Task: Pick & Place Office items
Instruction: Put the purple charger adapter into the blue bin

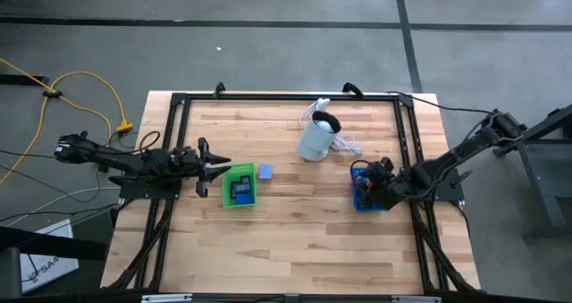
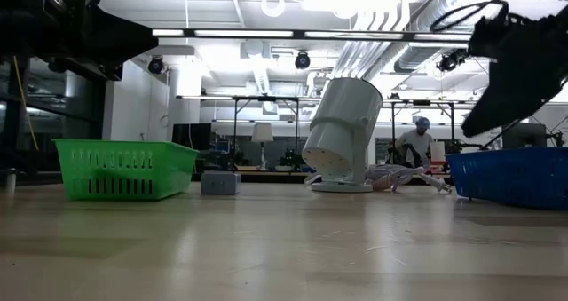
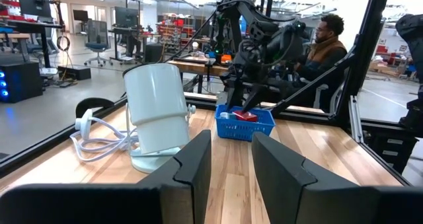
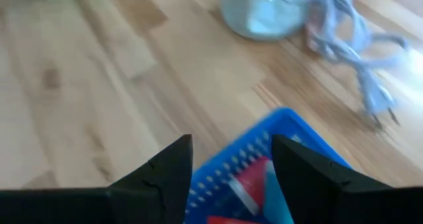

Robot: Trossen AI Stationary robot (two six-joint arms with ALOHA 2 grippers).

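The green tray holds a blue and dark item. A small blue block lies on the table beside its right side, and also shows in the low view as the block. The blue tray holds red and blue items. My left gripper is open, just left of the green tray, pointing toward the table's right; in its own view the left gripper holds nothing. My right gripper is open above the blue tray's rim, a red item below the gap.
A pale cylindrical appliance stands tilted on its base behind the trays, its white cord loose toward the blue tray. A black frame rims the table. Bare wood lies along the near side. A person sits beyond the table.
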